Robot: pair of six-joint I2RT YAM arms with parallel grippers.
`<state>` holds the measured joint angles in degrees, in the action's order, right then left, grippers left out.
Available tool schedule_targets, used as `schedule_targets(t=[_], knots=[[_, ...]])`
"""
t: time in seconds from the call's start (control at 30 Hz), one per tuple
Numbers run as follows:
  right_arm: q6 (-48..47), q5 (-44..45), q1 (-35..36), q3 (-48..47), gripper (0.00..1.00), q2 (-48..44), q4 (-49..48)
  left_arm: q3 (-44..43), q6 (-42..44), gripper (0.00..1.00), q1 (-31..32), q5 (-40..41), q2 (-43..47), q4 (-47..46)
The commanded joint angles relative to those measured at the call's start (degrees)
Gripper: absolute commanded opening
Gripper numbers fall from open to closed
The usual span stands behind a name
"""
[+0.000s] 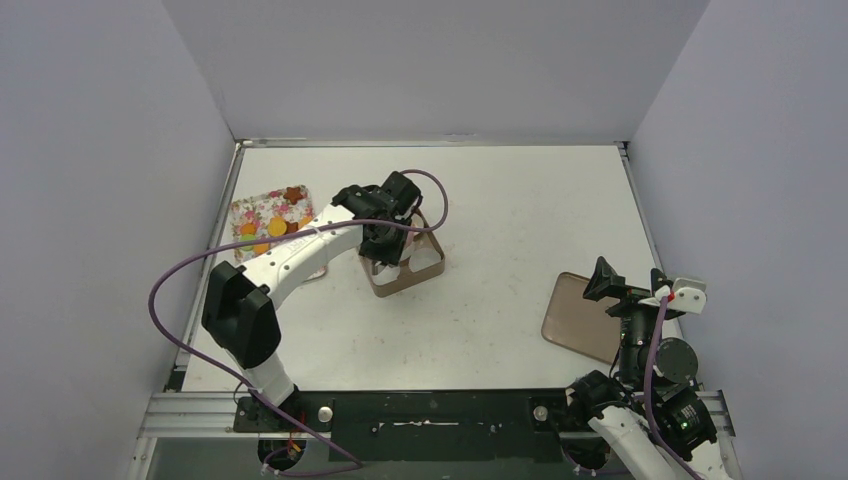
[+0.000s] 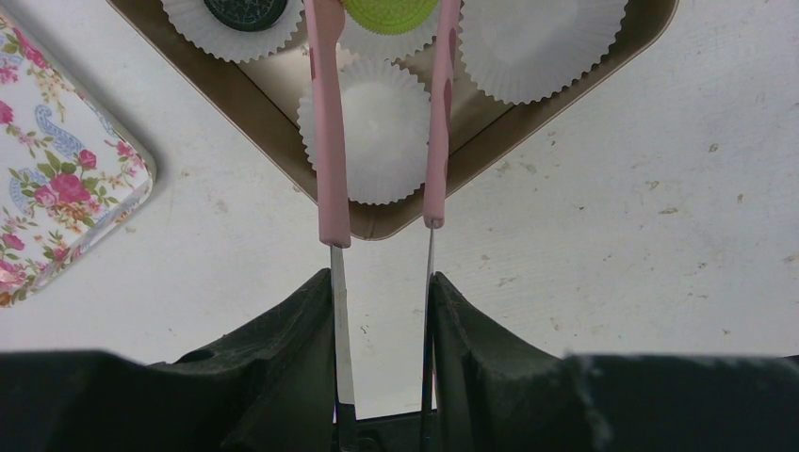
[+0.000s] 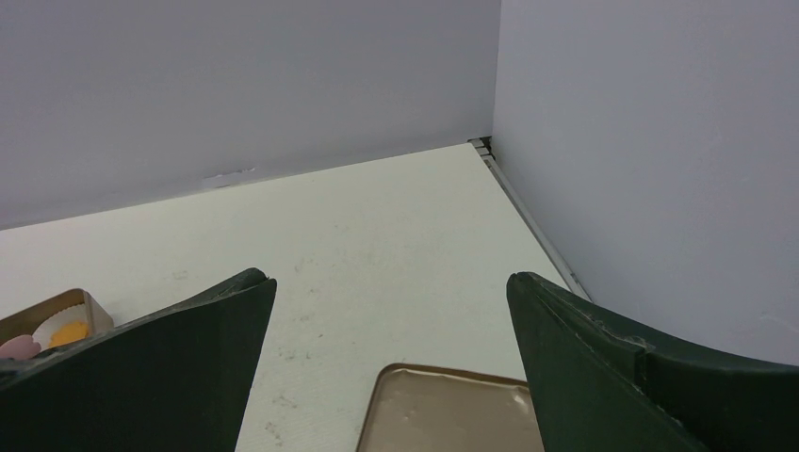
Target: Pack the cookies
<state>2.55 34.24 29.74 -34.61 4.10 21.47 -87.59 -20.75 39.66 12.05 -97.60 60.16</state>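
White table [image 1: 500, 200], left pincer [image 2: 382, 282] squeezing pink tongs [image 2: 327, 141] around green cookie [image 2: 388, 11], wrist view only, right pincer [image 3: 391, 282] spread.

Left arm [image 1: 290, 262]: I reached from the near edge toward the middle of the table [image 1: 520, 200], wrist bent down. My left gripper [image 2: 382, 282] was closed narrowly on the metal shanks of pink tongs [image 2: 328, 141]. Right arm [image 1: 650, 400]: folded upright at the near right corner, my right gripper [image 3: 388, 281] spread wide, holding nothing.
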Motion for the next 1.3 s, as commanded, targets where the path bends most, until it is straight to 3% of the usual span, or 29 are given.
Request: schedule_targets(t=[0.0,0.9,1.27], knots=[[-0.4,0.5,0.5,0.3,1.0,0.2,-2.1,-2.4,-0.1,0.16,0.4,0.2,-0.4,-2.7],[-0.4,0.5,0.6,0.5,1.0,0.1,-2.2,-0.1,0.8,0.3,0.7,2.2,-4.1,-3.5],[-0.4,0.5,0.5,0.5,1.0,0.0,-2.2,0.3,0.8,0.42,0.7,3.1,-3.8,-3.0]])
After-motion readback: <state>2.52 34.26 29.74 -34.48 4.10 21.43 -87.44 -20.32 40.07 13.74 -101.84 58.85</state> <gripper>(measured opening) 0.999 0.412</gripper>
